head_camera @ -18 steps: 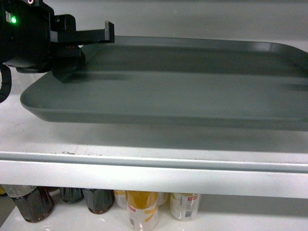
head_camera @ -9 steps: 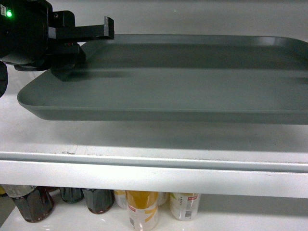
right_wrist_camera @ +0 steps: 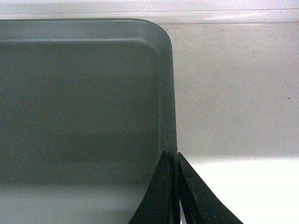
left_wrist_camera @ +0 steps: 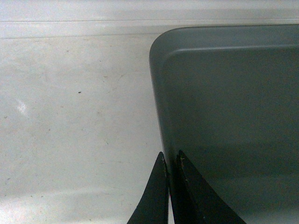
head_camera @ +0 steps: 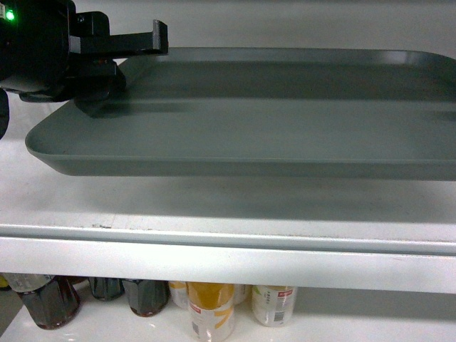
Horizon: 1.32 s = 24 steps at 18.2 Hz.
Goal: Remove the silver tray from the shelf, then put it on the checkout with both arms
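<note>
Silver tray (head_camera: 271, 121) held just above the white shelf (head_camera: 228, 214) by both hands

The shelf spans the head view, its thick front lip below the tray's shadow; the tray hangs level over it, apart from the board. The left hand (head_camera: 107, 75) pinches the tray's left rim, one finger inside and one outside; its wrist view shows the fingers (left_wrist_camera: 154, 196) pressed together on the edge. The right hand (right_wrist_camera: 174, 196) likewise pinches the right rim. Bottles (head_camera: 50, 299) and cans (head_camera: 211, 310) stand below
</note>
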### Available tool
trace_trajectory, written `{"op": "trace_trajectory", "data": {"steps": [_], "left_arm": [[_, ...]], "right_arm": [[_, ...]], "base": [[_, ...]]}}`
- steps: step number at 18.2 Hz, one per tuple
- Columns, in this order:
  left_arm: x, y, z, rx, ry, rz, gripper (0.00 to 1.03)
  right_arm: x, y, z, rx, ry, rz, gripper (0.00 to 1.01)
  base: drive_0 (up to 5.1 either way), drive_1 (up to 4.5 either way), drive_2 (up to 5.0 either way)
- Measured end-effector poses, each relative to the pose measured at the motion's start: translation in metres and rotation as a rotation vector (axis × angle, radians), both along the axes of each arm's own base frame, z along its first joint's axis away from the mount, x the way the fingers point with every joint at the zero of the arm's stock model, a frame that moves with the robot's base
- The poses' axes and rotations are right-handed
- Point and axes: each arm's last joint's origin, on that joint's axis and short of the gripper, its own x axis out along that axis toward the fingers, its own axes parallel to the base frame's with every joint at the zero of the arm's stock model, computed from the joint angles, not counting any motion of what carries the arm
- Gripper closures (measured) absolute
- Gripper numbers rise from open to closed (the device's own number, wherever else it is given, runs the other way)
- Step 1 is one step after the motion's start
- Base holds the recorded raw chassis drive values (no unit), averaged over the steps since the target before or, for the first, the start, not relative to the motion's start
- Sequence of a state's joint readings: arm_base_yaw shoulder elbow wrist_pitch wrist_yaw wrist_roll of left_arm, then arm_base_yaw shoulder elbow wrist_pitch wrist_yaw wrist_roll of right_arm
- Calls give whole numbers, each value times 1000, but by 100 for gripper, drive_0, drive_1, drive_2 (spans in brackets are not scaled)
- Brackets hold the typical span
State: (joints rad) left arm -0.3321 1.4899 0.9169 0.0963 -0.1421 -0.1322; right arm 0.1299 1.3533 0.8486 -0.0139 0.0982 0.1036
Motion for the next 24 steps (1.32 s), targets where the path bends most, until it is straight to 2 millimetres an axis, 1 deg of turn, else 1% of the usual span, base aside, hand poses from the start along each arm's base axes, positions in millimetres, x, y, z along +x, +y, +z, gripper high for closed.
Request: {"op": "trace_trajectory", "data": {"steps": [24], "left_arm": [[0, 1, 1, 0, -5, 5, 99]], "right_arm": [[0, 0, 0, 1, -6, 1, 99]], "base": [[0, 0, 0]]}}
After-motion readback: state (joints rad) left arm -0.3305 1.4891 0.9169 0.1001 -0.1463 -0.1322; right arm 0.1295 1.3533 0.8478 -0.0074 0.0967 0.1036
